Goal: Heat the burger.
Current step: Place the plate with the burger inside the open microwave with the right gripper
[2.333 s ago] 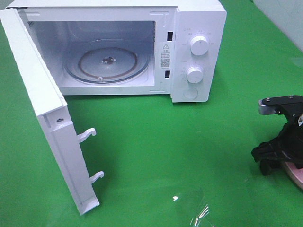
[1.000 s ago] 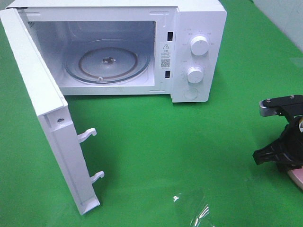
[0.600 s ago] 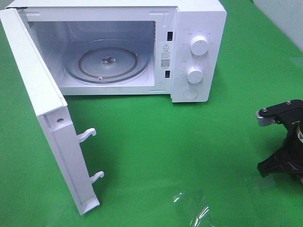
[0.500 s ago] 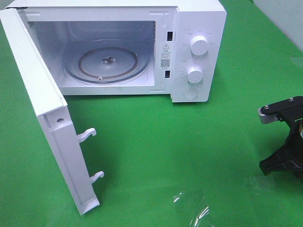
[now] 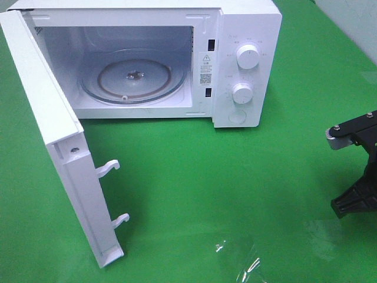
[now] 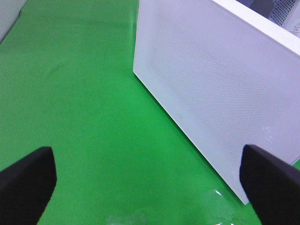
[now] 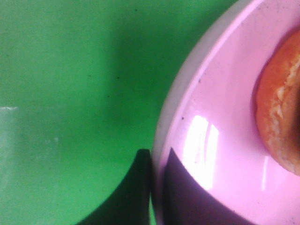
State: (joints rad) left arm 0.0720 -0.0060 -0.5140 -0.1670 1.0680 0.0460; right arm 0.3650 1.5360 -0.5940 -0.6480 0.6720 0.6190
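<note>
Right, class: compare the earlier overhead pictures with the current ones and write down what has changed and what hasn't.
The right gripper slid toward the right edge of the overhead view and closed on the rim of the pink plate carrying the burger; the plate has left that view. The microwave and its open door stayed as they were.

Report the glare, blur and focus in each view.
Exterior high: sharp, evenly lit, one glare patch on the green cloth. Left wrist: the fingertips are dark and soft, the microwave door crisp. Right wrist: all soft, white glare on the pink plate, the burger blurred.
</note>
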